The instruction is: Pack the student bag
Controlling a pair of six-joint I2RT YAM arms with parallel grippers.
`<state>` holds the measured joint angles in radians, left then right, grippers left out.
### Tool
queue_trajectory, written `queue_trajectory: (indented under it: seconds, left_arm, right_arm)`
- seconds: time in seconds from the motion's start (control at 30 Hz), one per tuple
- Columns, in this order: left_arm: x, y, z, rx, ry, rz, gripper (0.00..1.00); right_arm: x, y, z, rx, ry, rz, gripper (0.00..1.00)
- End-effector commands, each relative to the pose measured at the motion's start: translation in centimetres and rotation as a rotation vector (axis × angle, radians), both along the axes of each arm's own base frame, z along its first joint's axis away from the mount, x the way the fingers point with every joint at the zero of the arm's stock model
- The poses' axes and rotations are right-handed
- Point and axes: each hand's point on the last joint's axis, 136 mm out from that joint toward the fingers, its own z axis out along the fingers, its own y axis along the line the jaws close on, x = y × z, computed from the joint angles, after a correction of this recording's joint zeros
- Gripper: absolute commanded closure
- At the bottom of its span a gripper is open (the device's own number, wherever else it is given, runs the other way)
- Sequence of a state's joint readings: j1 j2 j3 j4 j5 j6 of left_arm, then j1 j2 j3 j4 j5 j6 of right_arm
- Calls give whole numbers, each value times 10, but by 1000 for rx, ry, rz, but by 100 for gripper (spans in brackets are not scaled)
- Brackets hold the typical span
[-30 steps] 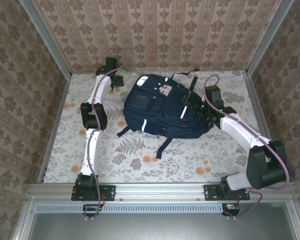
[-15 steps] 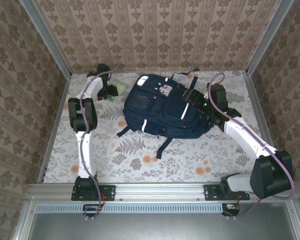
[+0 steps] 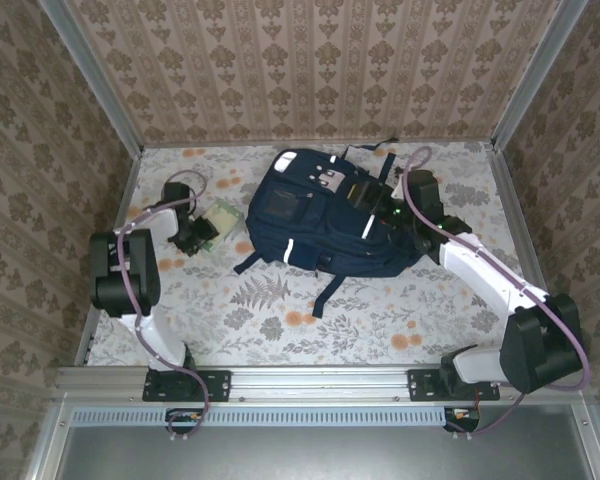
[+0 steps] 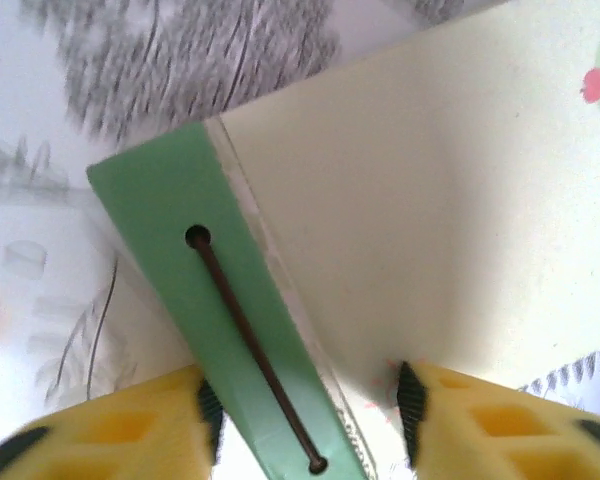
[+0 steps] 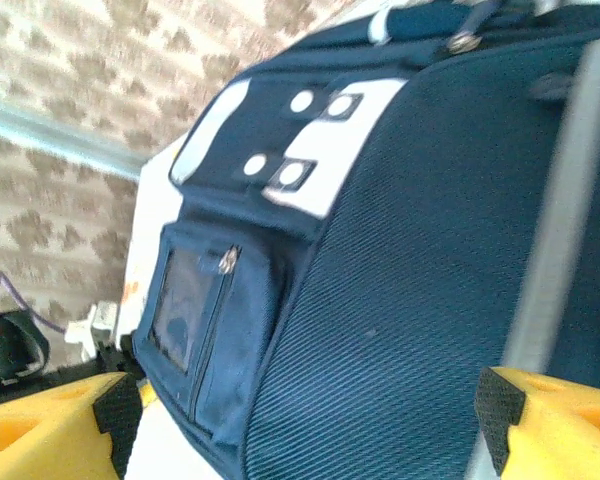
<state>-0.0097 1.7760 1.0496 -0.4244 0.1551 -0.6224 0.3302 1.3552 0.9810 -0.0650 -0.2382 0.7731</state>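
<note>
Since a second ago the left arm has folded back from the far-left corner. It has brought the left gripper (image 3: 194, 233) and a thin cream notebook with a green spine (image 3: 221, 219) nearer, just left of the large navy striped fabric student bag (image 3: 315, 215). Its yellow fingers (image 4: 110, 435) straddle the notebook's corner; whether they pinch it I cannot tell. The right gripper (image 3: 387, 212), fingers spread wide, sits over the bag's right side. A floral tablecloth (image 3: 310, 320) lies beneath, with beige patterned wallpaper (image 3: 310, 70) around.

left wrist: notebook (image 4: 400, 200) is running off the top, right and bottom edges, desk (image 4: 70, 130) print is smearing into blur | right wrist: student bag (image 5: 400, 300) is getting cropped right and bottom | top: left tool (image 3: 202, 233) grip is looking too tiny to call
</note>
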Motion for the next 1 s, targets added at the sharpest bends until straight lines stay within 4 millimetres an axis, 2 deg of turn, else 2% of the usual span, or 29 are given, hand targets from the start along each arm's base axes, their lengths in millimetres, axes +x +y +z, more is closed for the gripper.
queue_trajectory:
  seconds: [0.0, 0.13, 0.23, 0.37, 0.47, 0.57, 0.63, 0.73, 0.87, 0.97]
  left_arm:
    - [-71, -8, -25, -53, 181, 37, 61]
    - [-111, 1, -18, -36, 177, 60, 67]
    - [-135, 6, -13, -43, 168, 74, 77]
    - [-163, 8, -3, -45, 153, 74, 84]
    - [-175, -9, 3, -72, 127, 40, 84]
    - [-187, -31, -3, -72, 150, -30, 80]
    - [-195, -39, -10, -63, 177, -58, 80]
    - [-207, -44, -21, -81, 191, -65, 80]
    - [-210, -49, -18, -89, 167, -97, 79]
    - [-208, -49, -14, -77, 151, -124, 75]
  right_arm:
    - [-7, 42, 10, -85, -35, 173, 11]
    - [-18, 82, 8, -176, -43, 303, 11]
    - [-24, 113, 8, -204, -66, 378, 11]
    - [-42, 170, -3, -239, -57, 545, 12]
    - [-59, 208, -23, -256, -12, 669, 13]
    - [-74, 232, -51, -313, 38, 765, 14]
    - [-77, 242, -71, -373, 75, 792, 14]
    - [-73, 245, -101, -429, 139, 778, 15]
    - [-67, 245, -133, -495, 195, 754, 18]
    - [-69, 240, -157, -534, 251, 752, 21]
